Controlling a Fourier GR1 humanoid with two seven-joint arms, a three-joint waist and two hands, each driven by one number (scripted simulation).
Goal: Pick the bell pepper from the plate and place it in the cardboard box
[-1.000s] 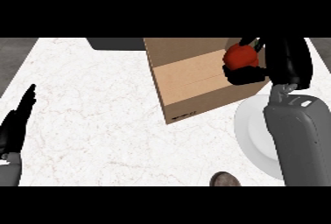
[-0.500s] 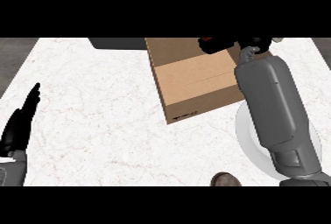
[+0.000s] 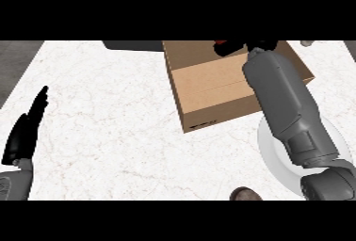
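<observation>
Head view, reading from left of the box (image 3: 208, 89) to right of it. Far left of the box, near the desk's (image 3: 111, 117) edge, the left robot hand (image 3: 26, 129) rests with straight fingers pressed together and pointing up; it looks parked out of the way, since the job needs one arm only. The box sits open on the desk, with a dark object just beyond its far-left corner. Over the box's far end, a bit of red shows: the pepper (image 3: 220, 42), with the right robot hand (image 3: 243, 47) dark around it. That hand seems curled on the pepper, held above the opening so a release would land it inside. The grey forearm reaches across the box's right side to get there. Right of the box, partly under the forearm, lies the plate (image 3: 268, 146), bare where visible. Below the box, at the desk's near edge, sits a small brown round thing.
</observation>
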